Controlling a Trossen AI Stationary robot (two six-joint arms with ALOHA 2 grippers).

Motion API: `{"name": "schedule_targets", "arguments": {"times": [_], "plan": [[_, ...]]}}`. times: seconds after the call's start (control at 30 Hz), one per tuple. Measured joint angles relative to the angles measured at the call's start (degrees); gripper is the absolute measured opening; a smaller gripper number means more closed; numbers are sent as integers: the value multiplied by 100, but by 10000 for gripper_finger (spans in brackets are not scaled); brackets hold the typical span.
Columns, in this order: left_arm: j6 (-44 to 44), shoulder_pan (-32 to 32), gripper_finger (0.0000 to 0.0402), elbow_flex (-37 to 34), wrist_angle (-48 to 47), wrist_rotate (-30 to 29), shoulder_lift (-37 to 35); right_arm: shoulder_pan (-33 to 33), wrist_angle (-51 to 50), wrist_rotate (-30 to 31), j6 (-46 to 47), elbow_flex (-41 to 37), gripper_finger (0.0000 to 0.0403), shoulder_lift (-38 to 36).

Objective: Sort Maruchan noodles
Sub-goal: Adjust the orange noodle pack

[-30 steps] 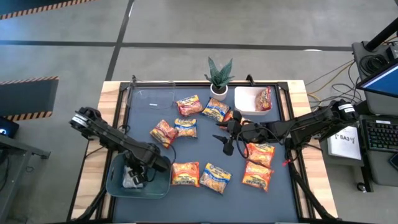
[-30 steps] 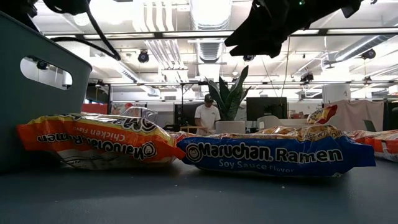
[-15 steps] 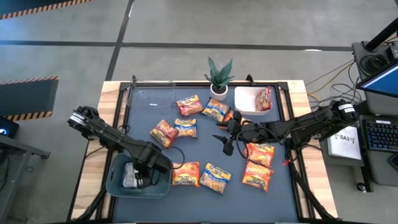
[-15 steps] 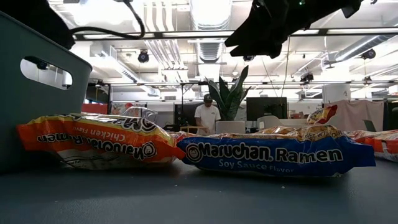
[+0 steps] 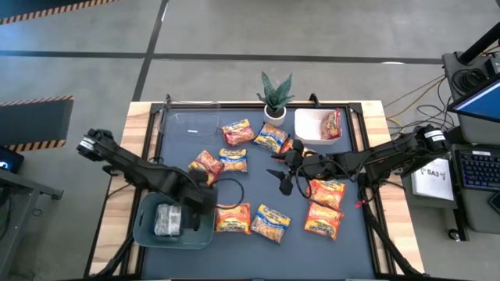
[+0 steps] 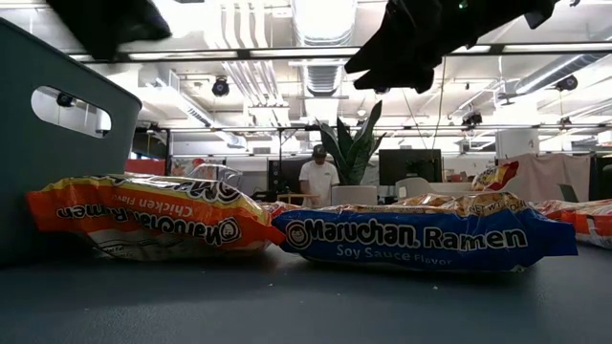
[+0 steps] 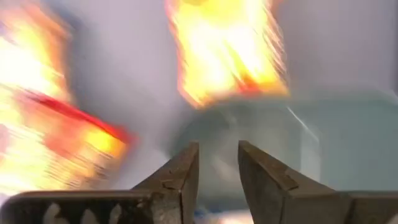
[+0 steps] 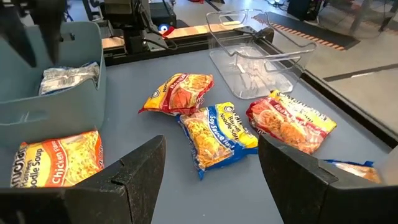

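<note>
Sorting is barely begun; a silvery packet (image 5: 165,219) lies in the grey bin (image 5: 145,234), a red packet (image 5: 331,123) sits in the white bin (image 5: 305,129), and the clear bin (image 5: 193,123) holds nothing; about ten packets (image 5: 268,222) lie loose on the mat (image 5: 258,176). The left gripper (image 5: 195,222) hangs over the grey bin's edge, fingers slightly apart and empty; the right gripper (image 5: 283,173) hovers mid-mat, spread wide, holding nothing.

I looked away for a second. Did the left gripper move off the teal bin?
Not quite. In the high view the left gripper has shifted over the teal plastic bin toward its right rim, leaving the silvery-white noodle packet inside uncovered.
</note>
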Motion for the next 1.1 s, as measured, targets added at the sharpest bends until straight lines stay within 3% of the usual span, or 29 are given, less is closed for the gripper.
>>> {"name": "schedule_targets", "arguments": {"times": [0.1,0.2,0.33,0.63,0.8,0.93,1.1], "plan": [[435,43,80,-26,493,-1430,-328,0,82,-7,147,8,242,121],[854,111,73,-186,961,-2289,-647,0,70,-29,231,136,236,249],[1433,210,66,-658,1666,-2414,-1092,-2,-173,-184,235,487,227,436],[1680,417,56,-1867,2612,-2633,-1757,-2,-2234,-252,494,1860,219,1020],[1850,424,56,-2321,3394,-2651,-1878,0,-3241,-845,614,2449,219,1390],[2039,433,56,-2513,3691,-2684,-1868,12,-3485,-1319,694,2619,219,1679],[2081,433,56,-2533,3750,-3158,-1867,15,-3412,-1703,1066,2645,219,2065]]}}
